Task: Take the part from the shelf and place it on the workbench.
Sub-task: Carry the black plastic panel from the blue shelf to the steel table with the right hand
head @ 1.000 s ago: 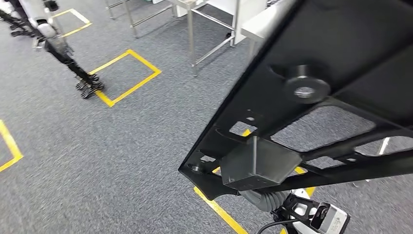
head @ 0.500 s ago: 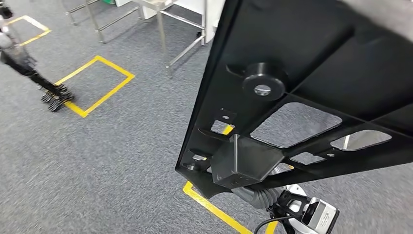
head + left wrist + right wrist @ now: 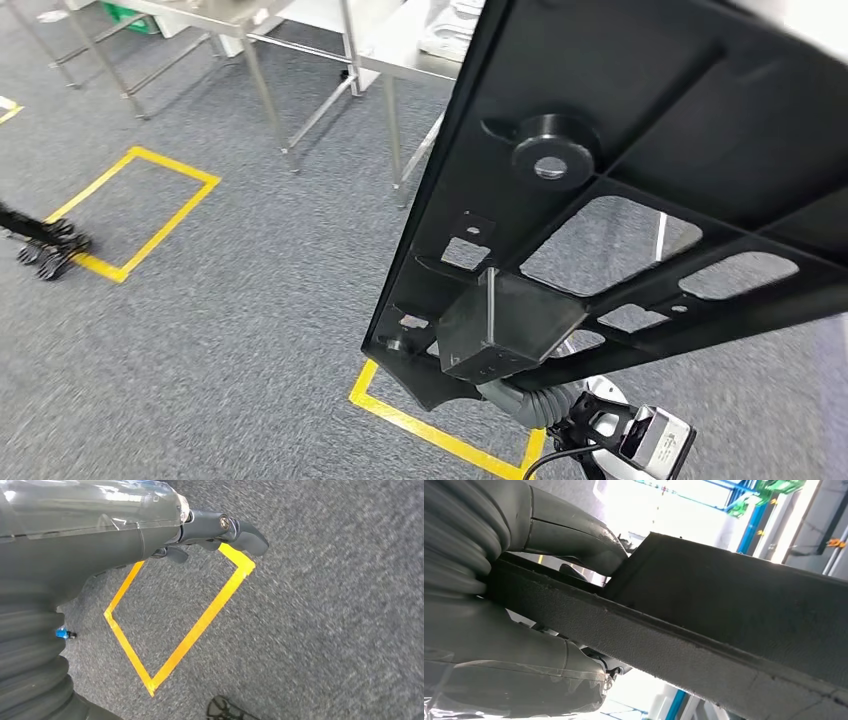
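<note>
The large black part [image 3: 640,180], gripped by the right hand [image 3: 574,545], blocks most of the right side ahead. Steel counters [image 3: 300,20] on thin legs stand beyond it. To the left, grey carpet floor [image 3: 200,330] with yellow tape squares [image 3: 130,210] lies open.

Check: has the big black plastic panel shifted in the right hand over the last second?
Cannot tell. The black plastic panel sits slightly differently, but the whole floor view swung too, so the camera turned.

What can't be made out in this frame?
- Right hand: the fingers' hold on the black part is hidden by its edge in the right wrist view.
- Part's full extent: cut off by the head view's top and right edges.
- Left hand: fingers partly hidden behind its cover.
</note>
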